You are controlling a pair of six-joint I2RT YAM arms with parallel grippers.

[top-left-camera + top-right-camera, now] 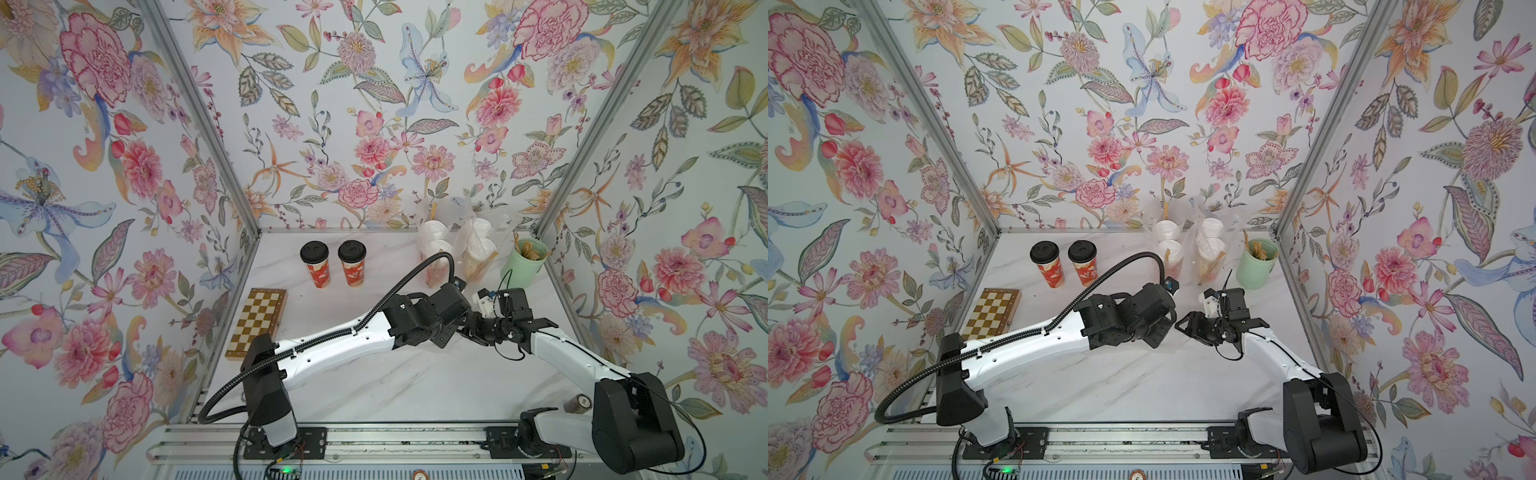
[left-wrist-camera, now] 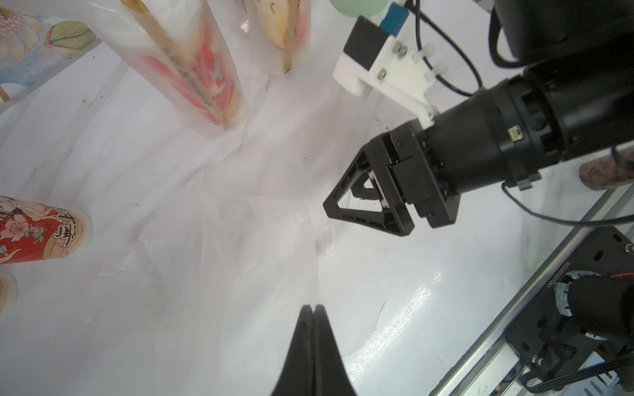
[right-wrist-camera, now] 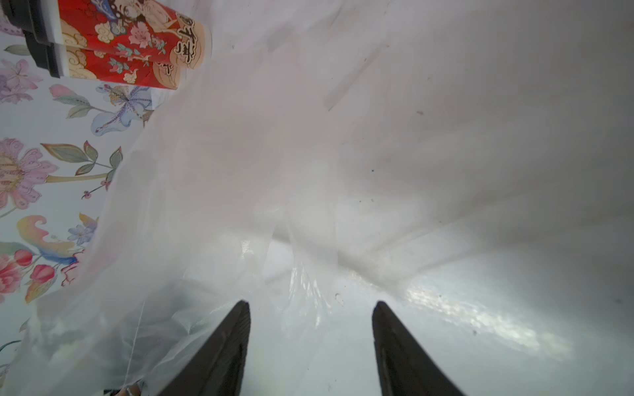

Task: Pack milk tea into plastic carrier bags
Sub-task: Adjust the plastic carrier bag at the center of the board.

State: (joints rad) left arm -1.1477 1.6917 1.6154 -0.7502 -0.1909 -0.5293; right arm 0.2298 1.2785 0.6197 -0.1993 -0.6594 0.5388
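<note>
Left gripper (image 2: pixel 314 308) closed, right gripper (image 3: pixel 310 303) open — a single bag (image 3: pixel 308 154) layer is to be pinched, cups (image 1: pixel 315 266) at 10 o'clock.

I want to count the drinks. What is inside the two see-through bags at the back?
Two white-lidded cups sit in each bag, with a brown stick alongside. The lids hide the drink, and a black cable covers one bag's bottom.

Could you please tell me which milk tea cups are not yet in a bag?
The two black-lidded red cups, standing bare side by side; the four white-lidded cups sit inside clear bags.
</note>
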